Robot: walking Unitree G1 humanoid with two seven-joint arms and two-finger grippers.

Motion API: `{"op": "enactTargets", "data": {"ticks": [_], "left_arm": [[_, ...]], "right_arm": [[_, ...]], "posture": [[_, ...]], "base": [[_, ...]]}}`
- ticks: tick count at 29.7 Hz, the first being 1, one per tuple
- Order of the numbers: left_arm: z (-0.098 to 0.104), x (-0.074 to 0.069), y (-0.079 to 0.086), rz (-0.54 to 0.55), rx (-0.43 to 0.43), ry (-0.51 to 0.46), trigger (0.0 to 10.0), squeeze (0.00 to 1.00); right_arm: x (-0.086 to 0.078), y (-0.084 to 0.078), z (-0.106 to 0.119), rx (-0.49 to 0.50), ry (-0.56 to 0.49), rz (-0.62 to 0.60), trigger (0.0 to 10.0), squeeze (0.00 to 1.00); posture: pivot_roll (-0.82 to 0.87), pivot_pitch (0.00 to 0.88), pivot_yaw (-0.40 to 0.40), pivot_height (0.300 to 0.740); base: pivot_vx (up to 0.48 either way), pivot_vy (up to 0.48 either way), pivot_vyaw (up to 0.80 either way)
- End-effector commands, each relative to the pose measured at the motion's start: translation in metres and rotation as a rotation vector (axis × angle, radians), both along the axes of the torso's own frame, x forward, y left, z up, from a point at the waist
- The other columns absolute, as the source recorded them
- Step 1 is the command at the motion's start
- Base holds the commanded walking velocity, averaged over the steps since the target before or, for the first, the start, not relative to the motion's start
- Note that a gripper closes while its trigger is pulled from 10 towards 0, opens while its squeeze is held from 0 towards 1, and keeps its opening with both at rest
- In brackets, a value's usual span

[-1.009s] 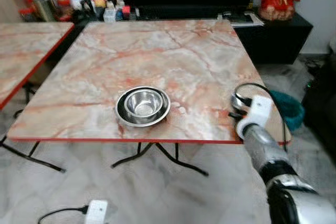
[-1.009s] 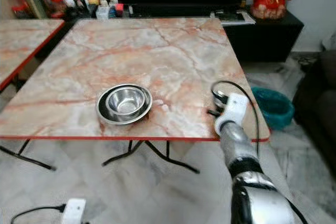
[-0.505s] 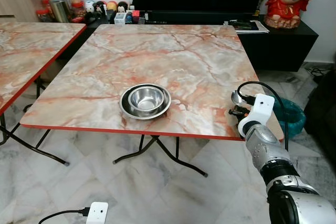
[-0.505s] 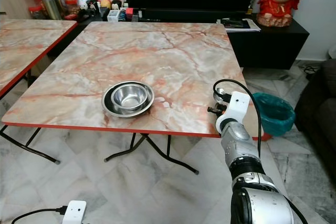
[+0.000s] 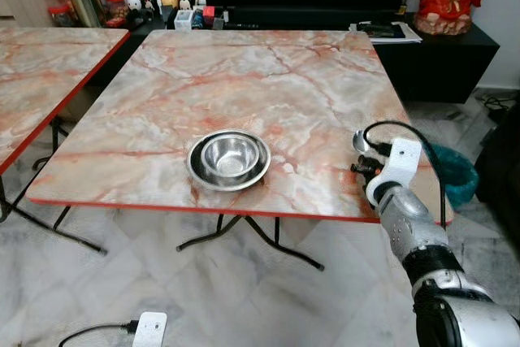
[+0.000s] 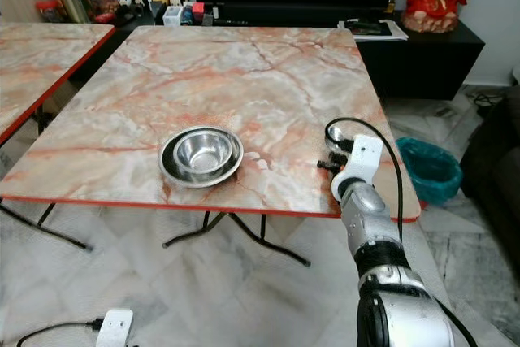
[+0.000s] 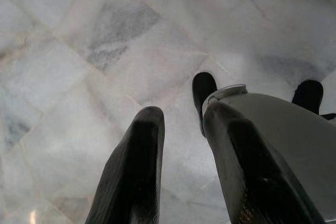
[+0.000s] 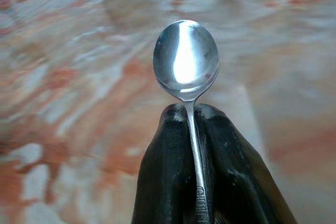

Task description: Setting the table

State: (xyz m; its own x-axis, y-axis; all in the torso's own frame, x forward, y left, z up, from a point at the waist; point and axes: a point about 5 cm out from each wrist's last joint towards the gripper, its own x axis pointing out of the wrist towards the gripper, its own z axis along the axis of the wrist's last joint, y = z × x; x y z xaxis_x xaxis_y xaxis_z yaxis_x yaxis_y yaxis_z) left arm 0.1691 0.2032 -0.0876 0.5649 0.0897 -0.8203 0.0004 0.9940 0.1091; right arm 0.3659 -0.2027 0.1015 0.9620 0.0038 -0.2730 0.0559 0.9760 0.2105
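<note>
Marble table (image 5: 244, 79) holds stacked bowls (image 5: 228, 159) left of the right gripper (image 8: 191, 116), which pinches an apparently unplaced spoon (image 8: 186, 59).

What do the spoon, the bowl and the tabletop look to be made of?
Spoon: polished metal, likely steel; mirror glare on its bowl. Bowl: brushed steel by its grey sheen, nested in a similar plate. Tabletop: glossy marble-pattern surface with red edging, probably laminate.
</note>
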Motion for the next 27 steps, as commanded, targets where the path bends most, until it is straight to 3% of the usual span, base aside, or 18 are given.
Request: {"op": "enactTargets", "data": {"ticks": [1,10,16,27], "left_arm": [[-0.0018,-0.0052,0.0031,0.008,0.009,0.016,10.0,0.00],[-0.0021,-0.0060,0.0032,-0.002,0.011,0.019,10.0,0.00],[-0.0021,-0.0060,0.0032,-0.005,0.012,0.018,10.0,0.00],[-0.0019,-0.0053,0.0028,-0.009,0.015,0.017,10.0,0.00]], "right_arm": [[0.0017,0.0024,0.0049,0.013,-0.020,0.001,10.0,0.00],[0.0006,0.0002,0.0052,-0.013,-0.024,0.014,10.0,0.00],[0.0000,0.0002,0.0043,0.004,-0.020,0.006,10.0,0.00],[-0.0013,0.0004,0.0031,-0.021,-0.015,0.024,10.0,0.00]], "posture": [[0.02,0.018,-0.002,0.736],[0.02,0.004,0.003,0.736],[0.02,0.001,0.003,0.736],[0.02,0.012,-0.001,0.736]], "base": [[0.247,0.000,0.00],[0.251,0.000,0.00],[0.254,0.000,0.58],[0.297,0.000,0.09]]}}
